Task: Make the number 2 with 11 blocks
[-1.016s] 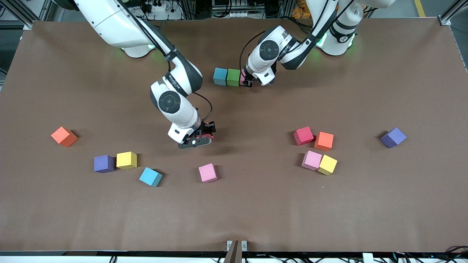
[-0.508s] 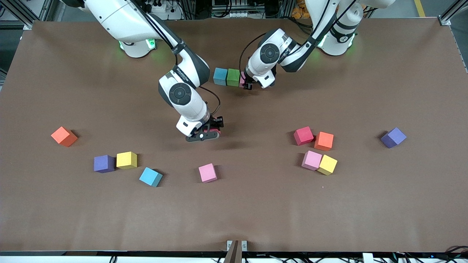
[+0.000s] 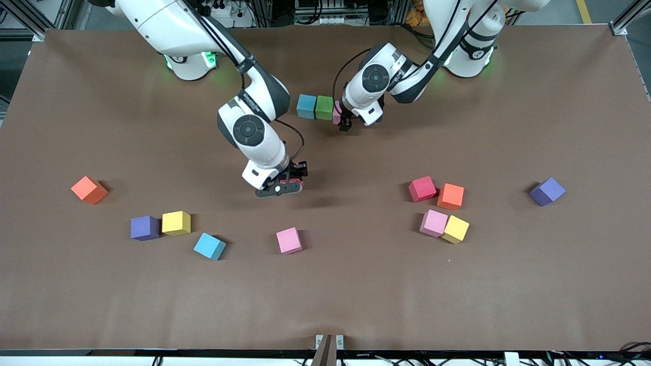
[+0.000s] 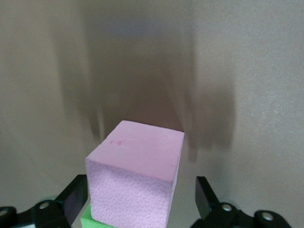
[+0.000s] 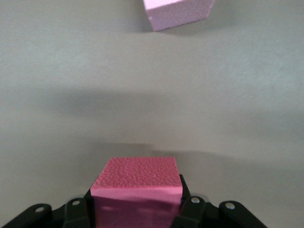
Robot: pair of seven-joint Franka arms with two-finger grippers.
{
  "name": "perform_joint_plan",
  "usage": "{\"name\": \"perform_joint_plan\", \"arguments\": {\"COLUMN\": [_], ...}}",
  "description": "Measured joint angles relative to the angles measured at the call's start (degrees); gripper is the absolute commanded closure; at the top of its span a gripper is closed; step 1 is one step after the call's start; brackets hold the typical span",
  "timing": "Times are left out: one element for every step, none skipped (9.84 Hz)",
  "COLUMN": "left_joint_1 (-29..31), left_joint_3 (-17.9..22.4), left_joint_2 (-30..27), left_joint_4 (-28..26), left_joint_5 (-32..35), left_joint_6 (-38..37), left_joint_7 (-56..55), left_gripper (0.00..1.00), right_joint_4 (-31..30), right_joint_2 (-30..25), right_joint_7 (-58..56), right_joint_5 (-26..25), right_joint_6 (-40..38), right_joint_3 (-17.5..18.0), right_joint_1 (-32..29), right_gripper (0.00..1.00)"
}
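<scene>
Front view: top row of the number 2 looked done. Light blue block, green block and pink block sat touching in a line at 12 o'clock from table centre. That made 3 of 11 placed, so 8 were left and four rows were unbuilt.

Loose stock: a red/orange/pink/yellow cluster at 3 o'clock. An orange block at 9, a yellow one and a light blue one at 8, a pink one at 7. (Purple cubes aren't wanted.)

Left arm was folded tight near its base, wrist tipped down, left gripper low at the pink end of the row. Right arm reached out to mid-table, elbow bent. Right gripper hung just off centre toward 10 o'clock, carrying a red block, prob. the next piece.

Left wrist view: fingers stood apart either side of the pink block, with a clear gap on one side, so it was let go. A sliver of green showed next to it.

Right wrist view: jaws were pinched onto the red block, held square above bare tabletop. A loose pink block lay ahead.
</scene>
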Motion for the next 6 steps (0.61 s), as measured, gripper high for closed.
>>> {"name": "perform_joint_plan", "arguments": {"left_joint_1": [0.01, 0.01, 0.03, 0.04, 0.03, 0.05], "left_joint_3": [0.02, 0.02, 0.03, 0.03, 0.03, 0.04], "left_joint_2": [-0.02, -0.17, -0.52, -1.13, -1.72, -2.35], "left_joint_4": [0.25, 0.55, 0.79, 0.84, 0.85, 0.86], "left_joint_5": [0.00, 0.00, 0.00, 0.00, 0.00, 0.00], "left_joint_6": [-0.06, -0.36, -1.02, -1.86, -3.24, -4.89], "left_joint_7": [-0.05, -0.31, -0.57, -0.72, -0.76, -0.78], "left_gripper": [0.00, 0.00, 0.00, 0.00, 0.00, 0.00], "right_joint_4": [-0.45, -0.75, -1.00, -1.17, -1.23, -1.30], "right_joint_2": [-0.01, -0.04, -0.14, -0.28, -0.39, -0.47], "right_joint_7": [-2.40, -3.61, -3.75, -3.75, -3.64, -2.47], "right_joint_5": [0.00, 0.00, 0.00, 0.00, 0.00, 0.01], "right_joint_6": [0.00, 0.01, 0.03, 0.04, 0.04, 0.05], "right_joint_3": [-0.03, -0.03, -0.02, 0.09, 0.17, 0.34], "right_joint_1": [-1.43, -2.33, -2.46, -2.33, -2.15, -1.79], "right_gripper": [0.82, 0.82, 0.82, 0.82, 0.82, 0.82]}}
